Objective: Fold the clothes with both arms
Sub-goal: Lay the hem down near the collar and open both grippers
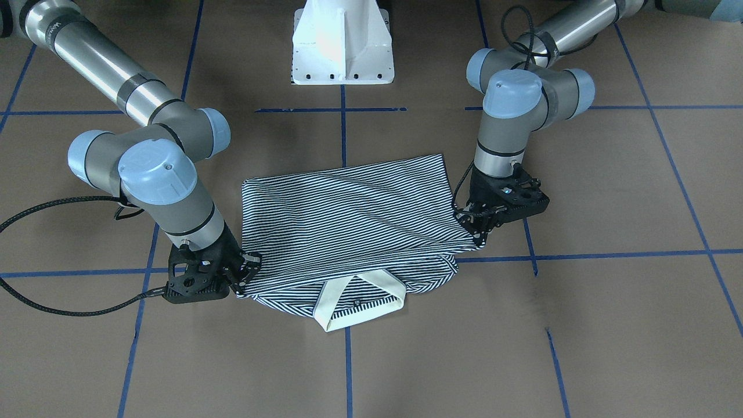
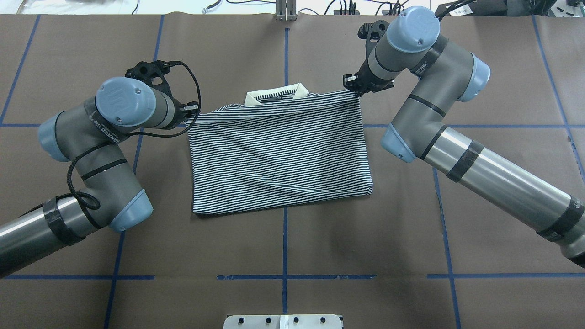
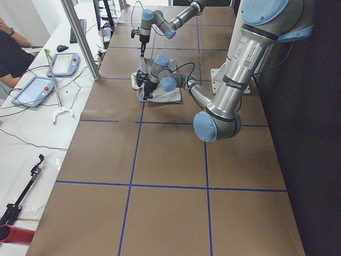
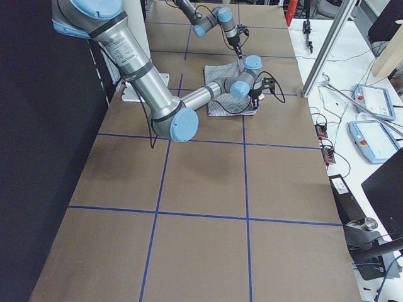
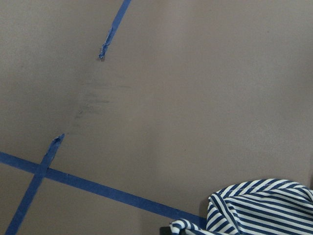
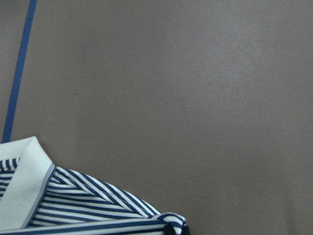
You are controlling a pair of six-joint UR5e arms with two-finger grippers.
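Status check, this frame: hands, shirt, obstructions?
Left hand shut on polo shirt corner; right hand shut on the opposite corner. Shirt folded in half, collar peeking out. Nothing seen blocking.

Shirt's on the table, left gripper at one far corner, right gripper at the other, collar between them.

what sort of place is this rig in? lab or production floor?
Most likely a robotics research lab, not production. The left arm and right arm hold a striped shirt on a table gridded with blue tape; teach pendants lie on a side bench with a person at it.
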